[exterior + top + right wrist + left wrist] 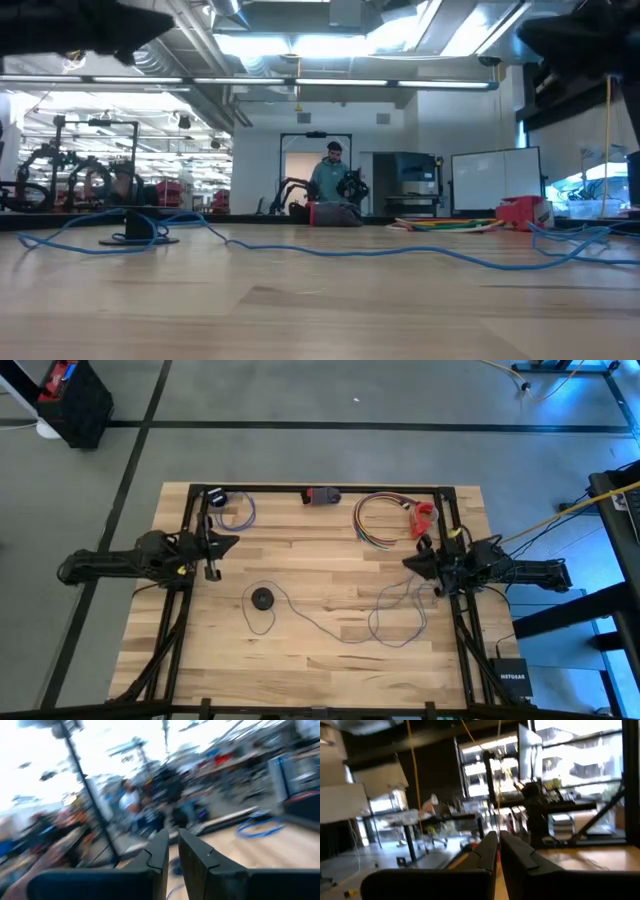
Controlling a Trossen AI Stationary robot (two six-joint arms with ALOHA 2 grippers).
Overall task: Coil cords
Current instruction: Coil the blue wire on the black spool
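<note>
Long thin grey-lilac wire (345, 630) lies loose on the light wooden plank table (310, 670), uncoiled. From the small black round puck-like disc (262, 599) at centre-left it curves down and runs right in squiggly loops toward the right edge, ending near the right arm. In the low view it reads as a low wavy line across the table, with the disc at left.

Left gripper (212, 571) over the left side of the table, near the frame rail, apart from the disc. Fingers (482, 855) nearly together, only a thin slit between them, nothing in it.

Right gripper (412, 563) over the right side, high above the wire's loops. Fingers (192, 855) set narrow, a small gap visible, nothing seen between them.

Far edge: bundle of multicoloured coiled cords (380, 520), a small coiled cable (235, 510) at far left.

A person (330, 180) stands in the room beyond.
</note>
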